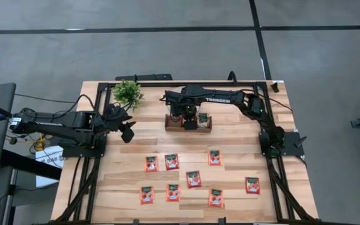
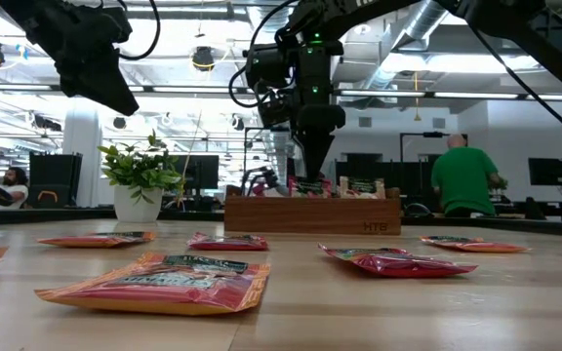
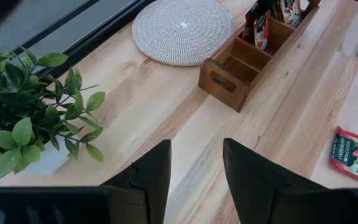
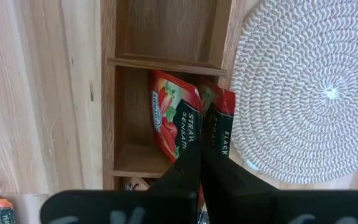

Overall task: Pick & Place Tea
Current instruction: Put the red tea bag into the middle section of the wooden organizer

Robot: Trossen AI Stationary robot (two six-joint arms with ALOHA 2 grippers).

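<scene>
- Wooden bench (image 1: pixel 242 144), cut off at the near edge in the high view; landmark below: the wooden tray (image 1: pixel 187 122).
- Round woven disc (image 4: pixel 303 87) touching the tray's long side; almost wholly hidden under the right arm in the high view, seen whole only from the left wrist.
- Potted plant (image 1: pixel 127 94) well to the left of the tray, near the bench's back edge.
- Three-part tray near the bench's back middle, partly covered from above by the right arm. End compartment on the left-arm side bare; middle compartment with a red sachet (image 4: pixel 169 121) standing on edge; third compartment with more sachets, too hidden to count.
- Left hand (image 3: pixel 196 177) hanging above the bench left of the tray, between tray and plant, fingers spread apart, holding nothing.
- Right hand (image 4: pixel 199 163) pointing straight down over the tray's middle compartment, fingers pressed together on a second red sachet (image 4: pixel 219 121); lower part of that sachet hidden behind the fingers.
- Eight loose tea sachets (image 1: pixel 194 179) lying flat in front of the tray, spread over the bench's near half, apart from one another; print too small to read from above.
</scene>
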